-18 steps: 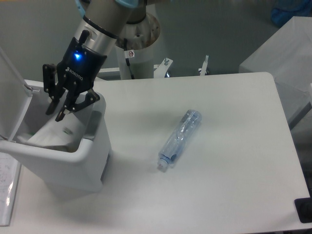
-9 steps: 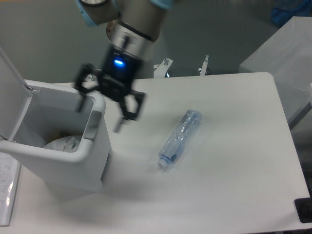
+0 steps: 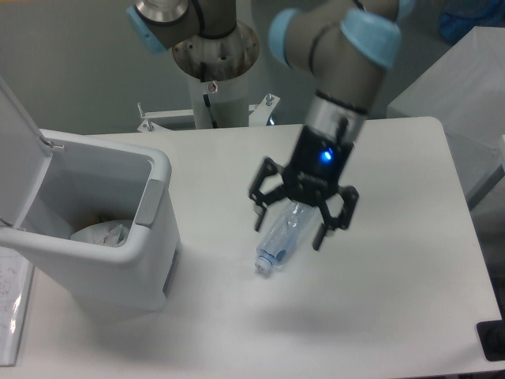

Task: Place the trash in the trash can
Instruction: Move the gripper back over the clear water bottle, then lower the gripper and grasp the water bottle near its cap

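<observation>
One bottle [image 3: 281, 236] lies on the white table [image 3: 394, 260]. The gripper [image 3: 289, 224] hangs right above it with its fingers spread wide, holding nothing. The little bag [image 3: 99, 234] sits inside the trash can [image 3: 118, 260], whose lid [image 3: 16, 150] stands up.
</observation>
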Controlling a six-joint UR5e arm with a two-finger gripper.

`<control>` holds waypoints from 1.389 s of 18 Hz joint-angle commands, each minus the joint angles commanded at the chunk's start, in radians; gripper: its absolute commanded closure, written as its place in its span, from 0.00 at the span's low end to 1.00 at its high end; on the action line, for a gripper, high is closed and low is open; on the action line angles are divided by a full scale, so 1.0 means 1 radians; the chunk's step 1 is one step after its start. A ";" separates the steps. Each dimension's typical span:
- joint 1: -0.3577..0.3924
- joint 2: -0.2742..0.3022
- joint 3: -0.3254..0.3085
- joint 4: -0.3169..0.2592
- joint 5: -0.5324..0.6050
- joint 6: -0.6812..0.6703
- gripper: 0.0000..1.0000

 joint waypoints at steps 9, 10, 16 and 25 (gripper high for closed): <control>-0.126 -0.106 0.021 -0.221 0.252 0.077 0.00; -0.135 -0.121 0.023 -0.224 0.276 0.095 0.00; -0.207 -0.195 0.064 -0.226 0.411 0.103 0.00; -0.227 -0.242 0.069 -0.227 0.494 0.103 0.01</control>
